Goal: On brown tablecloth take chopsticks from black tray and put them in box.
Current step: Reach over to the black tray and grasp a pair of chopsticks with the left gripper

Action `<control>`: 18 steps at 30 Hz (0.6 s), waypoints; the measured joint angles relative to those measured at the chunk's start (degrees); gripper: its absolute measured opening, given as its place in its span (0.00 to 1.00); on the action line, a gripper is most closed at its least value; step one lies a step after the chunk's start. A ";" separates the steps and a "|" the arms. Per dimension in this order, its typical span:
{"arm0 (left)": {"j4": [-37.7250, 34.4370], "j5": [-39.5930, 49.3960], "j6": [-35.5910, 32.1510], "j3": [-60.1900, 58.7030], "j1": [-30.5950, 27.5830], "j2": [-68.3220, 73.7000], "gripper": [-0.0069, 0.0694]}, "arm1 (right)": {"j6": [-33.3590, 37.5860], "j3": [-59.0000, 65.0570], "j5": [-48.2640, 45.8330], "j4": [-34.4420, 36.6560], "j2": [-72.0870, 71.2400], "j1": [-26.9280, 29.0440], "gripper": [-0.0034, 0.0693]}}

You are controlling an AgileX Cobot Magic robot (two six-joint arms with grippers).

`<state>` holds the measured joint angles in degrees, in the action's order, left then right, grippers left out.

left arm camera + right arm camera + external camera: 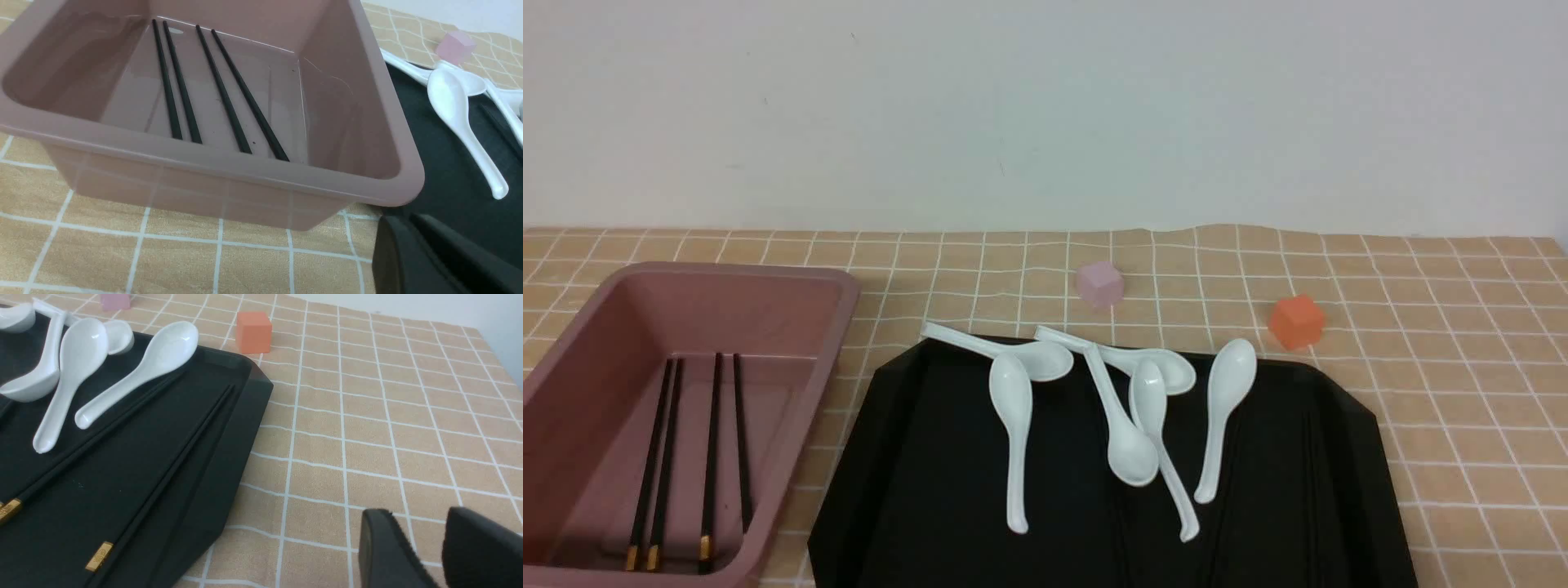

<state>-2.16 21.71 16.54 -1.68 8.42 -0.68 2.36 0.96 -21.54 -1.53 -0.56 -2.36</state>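
- The pink box (735,314) sat on the brown tablecloth (1445,392), on the left side.
- Four chopsticks (712,457) lay flat on the bottom of the box, side by side. Their gold tips pointed to the robot's end.
- The black tray (931,457) lay just beside the box, in the middle of the cloth.
- White spoons (1017,441) lay in a messy bunch on the far half of the tray. Some crossed over each other.
- More chopsticks (102,435) lay on the right part of the tray, near the spoons. They were black on black, so they were hard to see from the front. Their gold tips showed well from the right wrist.
- A little pink block (1099,283) and a little orange block (1295,322) stood on the cloth behind the tray.
- The left pincer (408,220) was up in the air by the near corner of the box. Its two fingers were pressed together and it held nothing.
- The right pincer (419,522) was over the bare cloth, to the right of the tray. Its fingers stood apart with cloth showing between them, and it held nothing.
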 joint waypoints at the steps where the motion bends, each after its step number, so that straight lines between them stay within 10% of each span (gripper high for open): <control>1: 0.00 0.00 0.00 0.00 0.00 0.00 0.14 | 0.00 0.00 0.00 0.00 0.00 0.00 0.38; 18: 0.00 0.00 0.00 0.00 0.00 0.00 0.14 | 0.00 0.00 0.00 0.00 0.00 0.00 0.38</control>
<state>-2.16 21.71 16.54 -1.68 8.42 -0.68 2.36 0.96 -21.54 -1.53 -0.56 -2.36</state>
